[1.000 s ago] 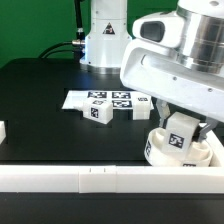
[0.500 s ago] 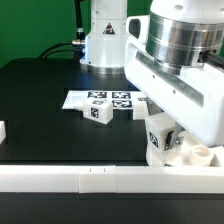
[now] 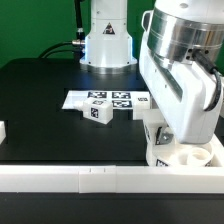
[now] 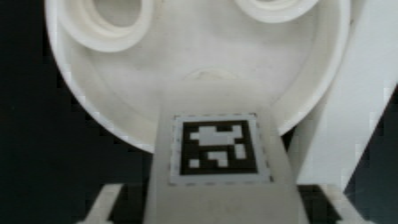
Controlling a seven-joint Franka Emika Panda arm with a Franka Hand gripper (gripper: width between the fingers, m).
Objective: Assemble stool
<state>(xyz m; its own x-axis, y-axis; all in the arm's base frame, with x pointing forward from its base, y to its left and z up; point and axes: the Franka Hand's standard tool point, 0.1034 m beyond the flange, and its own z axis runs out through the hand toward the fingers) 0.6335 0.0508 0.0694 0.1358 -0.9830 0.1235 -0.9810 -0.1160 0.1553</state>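
Black table [image 3: 40, 90], seat [image 3: 195, 155] at the exterior view's right, by the rail [image 3: 80, 178]
Our claw [image 4: 214, 203] is clamped on a leg [image 4: 217, 150] that points down at the seat; we think the sockets [image 4: 107, 25] sit a bit off

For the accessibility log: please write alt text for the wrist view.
The gripper holds a white stool leg, its black-and-white tag facing the camera, with the round white seat behind it. Two of its round sockets show beyond the leg.

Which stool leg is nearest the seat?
The held leg, between the fingers right at the seat. Two loose legs lie apart on the table, by the marker board.
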